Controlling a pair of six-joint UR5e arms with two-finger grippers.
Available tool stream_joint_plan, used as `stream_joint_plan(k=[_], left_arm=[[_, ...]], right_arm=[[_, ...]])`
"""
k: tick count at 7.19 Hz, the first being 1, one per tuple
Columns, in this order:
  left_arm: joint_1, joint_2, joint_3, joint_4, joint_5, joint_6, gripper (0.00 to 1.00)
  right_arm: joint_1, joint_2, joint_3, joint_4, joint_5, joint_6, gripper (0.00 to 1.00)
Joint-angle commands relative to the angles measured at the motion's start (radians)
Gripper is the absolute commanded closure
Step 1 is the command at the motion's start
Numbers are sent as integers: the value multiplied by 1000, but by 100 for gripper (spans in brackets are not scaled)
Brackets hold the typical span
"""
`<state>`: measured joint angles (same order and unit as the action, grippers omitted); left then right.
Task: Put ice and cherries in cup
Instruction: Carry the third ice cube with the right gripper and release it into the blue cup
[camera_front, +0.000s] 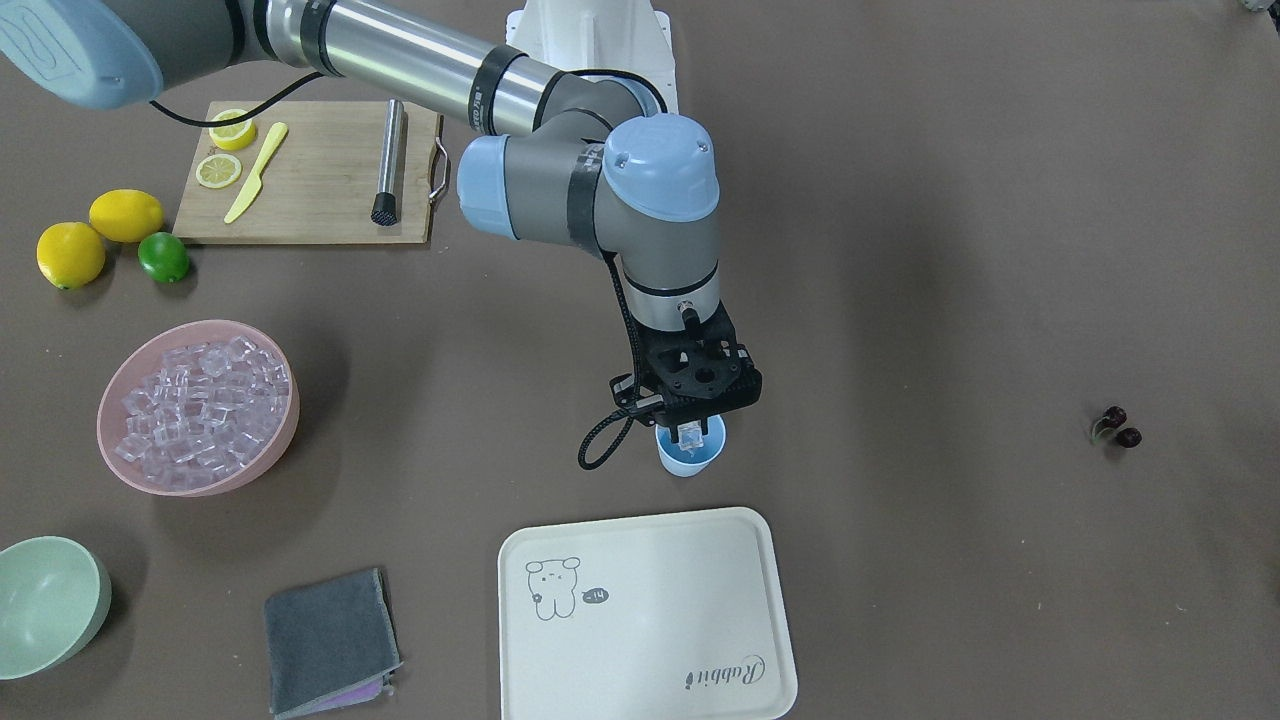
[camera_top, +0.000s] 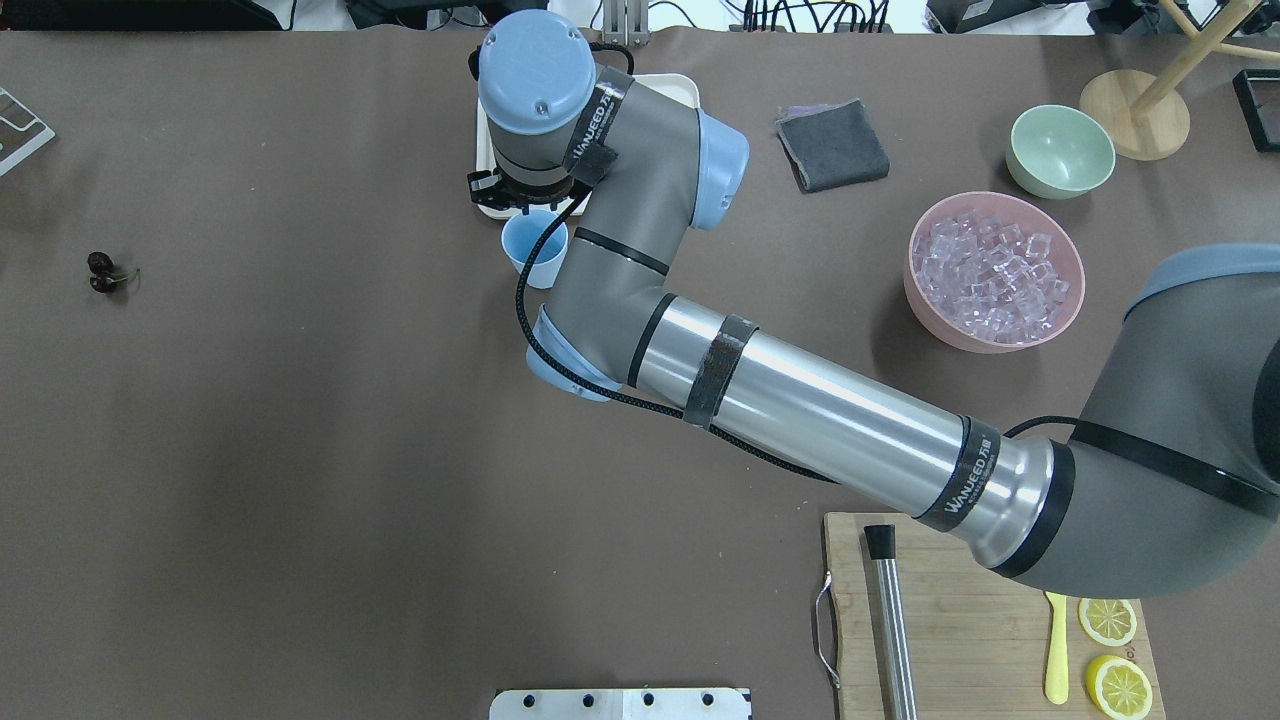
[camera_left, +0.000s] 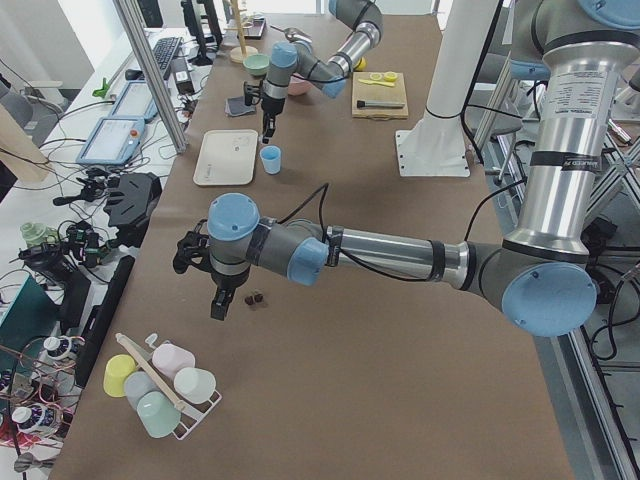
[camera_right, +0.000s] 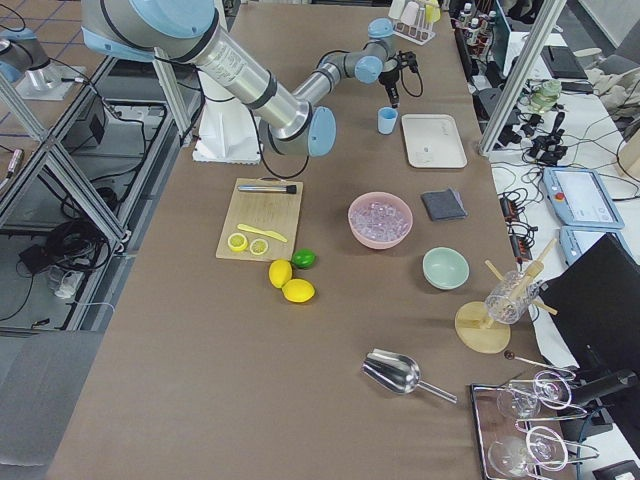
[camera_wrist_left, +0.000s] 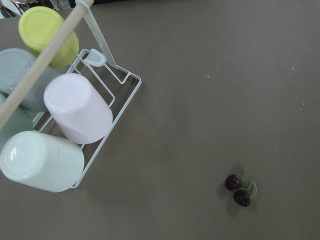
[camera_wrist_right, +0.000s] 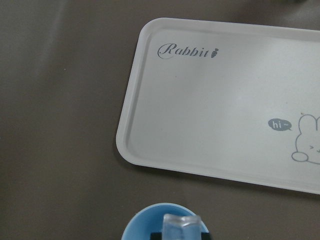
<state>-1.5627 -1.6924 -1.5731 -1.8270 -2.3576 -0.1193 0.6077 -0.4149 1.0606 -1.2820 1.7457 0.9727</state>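
The light blue cup (camera_front: 688, 462) stands on the brown table beside the white tray; it also shows in the overhead view (camera_top: 533, 250). My right gripper (camera_front: 691, 436) is directly above it, shut on one clear ice cube (camera_wrist_right: 181, 226), with the cup's rim (camera_wrist_right: 142, 220) just below. More ice (camera_front: 200, 400) fills the pink bowl (camera_front: 103, 425). The cherries (camera_front: 1117, 427) lie alone on the table, also in the left wrist view (camera_wrist_left: 238, 190). My left gripper (camera_left: 218, 305) hangs close beside the cherries (camera_left: 254, 298); I cannot tell whether it is open or shut.
A white tray (camera_front: 650, 620) lies just past the cup. A grey cloth (camera_front: 330, 640), a pale green bowl (camera_front: 45, 600), a lime (camera_front: 163, 257), lemons and a cutting board (camera_front: 320, 190) are on the right arm's side. A rack of cups (camera_wrist_left: 75, 115) stands near the cherries.
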Motion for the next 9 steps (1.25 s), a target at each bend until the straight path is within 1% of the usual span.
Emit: stream_joint_plan(k=[1, 2, 3, 4, 5, 6, 7, 8, 9], left_arm=[[1, -13, -1, 0, -2, 0, 2], [3, -10, 11, 0, 0, 3, 2], [6, -12, 7, -2, 1, 4, 2], [19, -6, 8, -9, 6, 7, 2], [20, 37, 4, -91, 5, 10, 2], [20, 72, 8, -198, 4, -3, 2], [20, 66, 14, -195, 1, -6, 2], [29, 53, 12, -143, -2, -67, 2], [70, 39, 16, -140, 1, -85, 2]], right_arm=[[-41, 1, -8, 6, -69, 1, 100], [-45, -2, -8, 6, -72, 1, 100], [-46, -2, -8, 6, -74, 0, 95], [-45, -2, -7, 6, -75, 0, 60], [-45, -4, -7, 4, -78, -2, 28], [-45, -4, -5, 4, -92, -2, 6], [-43, -5, 2, 3, -92, -8, 2], [-23, -10, 27, -6, -78, -14, 2], [24, -125, 151, -8, -2, -47, 2]])
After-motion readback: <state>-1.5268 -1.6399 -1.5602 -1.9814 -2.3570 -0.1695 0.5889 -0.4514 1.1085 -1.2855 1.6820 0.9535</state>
